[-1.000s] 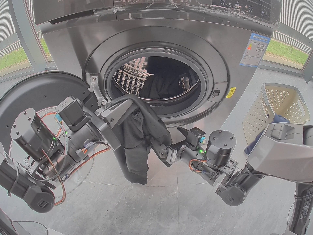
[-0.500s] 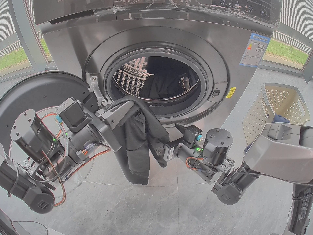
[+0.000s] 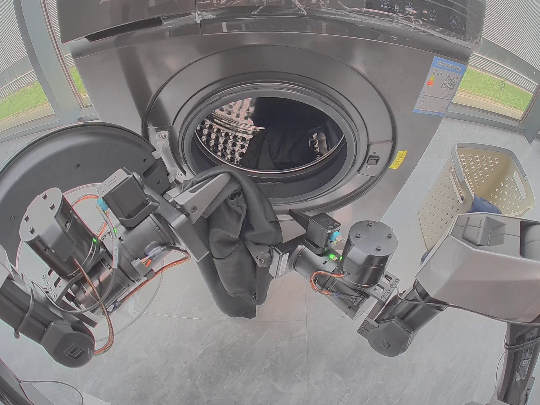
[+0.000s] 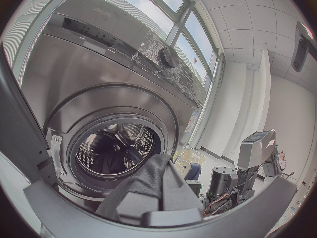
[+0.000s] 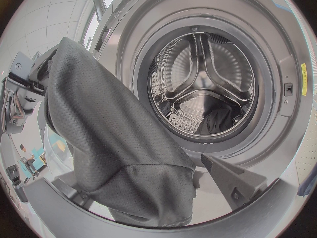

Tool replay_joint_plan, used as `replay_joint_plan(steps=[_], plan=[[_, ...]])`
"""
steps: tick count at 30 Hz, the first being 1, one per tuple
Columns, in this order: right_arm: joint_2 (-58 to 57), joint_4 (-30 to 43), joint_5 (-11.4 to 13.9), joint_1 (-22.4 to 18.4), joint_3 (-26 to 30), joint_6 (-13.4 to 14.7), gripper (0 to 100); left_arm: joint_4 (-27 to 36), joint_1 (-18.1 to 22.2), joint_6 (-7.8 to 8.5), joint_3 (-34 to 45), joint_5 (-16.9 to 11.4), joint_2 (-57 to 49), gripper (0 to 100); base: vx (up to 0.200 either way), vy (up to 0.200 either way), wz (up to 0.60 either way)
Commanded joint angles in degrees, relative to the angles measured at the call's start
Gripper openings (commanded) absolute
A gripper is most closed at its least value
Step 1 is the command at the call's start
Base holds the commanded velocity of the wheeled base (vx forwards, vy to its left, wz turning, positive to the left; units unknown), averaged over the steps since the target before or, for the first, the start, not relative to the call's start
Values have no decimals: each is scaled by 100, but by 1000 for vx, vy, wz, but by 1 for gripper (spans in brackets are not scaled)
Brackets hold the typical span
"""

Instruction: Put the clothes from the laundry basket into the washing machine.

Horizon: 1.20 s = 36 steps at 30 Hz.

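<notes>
Currently | drum (image 3: 225, 136): dark clothes (image 3: 278, 147) contained | basket (image 3: 498, 170): blue garment (image 3: 484, 203) contained | black garment (image 3: 239, 237) pinched by left gripper (image 3: 216, 189) | right gripper (image 3: 260, 254) spread

Pale grey, marble-veined floor tiles (image 3: 253, 361) spread across the room, with thin seams between them. Tall windows in grey metal frames (image 3: 34, 40) look out on a strip of green lawn (image 3: 495, 88). Overhead is a ceiling of white square panels (image 4: 251, 14), which meets a plain white wall (image 4: 290, 116).
</notes>
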Motion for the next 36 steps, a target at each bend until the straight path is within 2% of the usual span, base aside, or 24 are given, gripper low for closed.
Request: replay_joint_plan(steps=[1,5,16,18,21,25,26,30,36], plan=[[-21,-16,0,12,-26,24,0,-6,3,0,12,1,9,0,0,0,0],[-170,-25,0,12,44,24,0,-6,3,-8,21,1,27,0,0,0,0],[-1594,-16,0,38,984,24,0,11,-129,-35,-67,-114,132,0,0,0,0],[-1699,-16,0,38,1116,24,0,3,-155,-70,-137,-175,229,0,0,0,0],[-1928,-34,9,56,1503,24,0,-6,-217,-228,-375,-333,572,0,0,0,0],[-2033,-122,9,100,1740,15,0,-6,-243,-386,-559,-342,713,0,0,0,0],[-2077,-131,9,91,1784,15,0,-6,-243,-474,-603,-351,739,100,0,0,0],[-2244,-139,18,109,1784,15,0,-6,-287,-694,-577,-421,783,100,0,0,0],[-2429,-139,18,109,1670,33,0,-6,-243,-694,-260,-395,1055,100,0,0,0]])
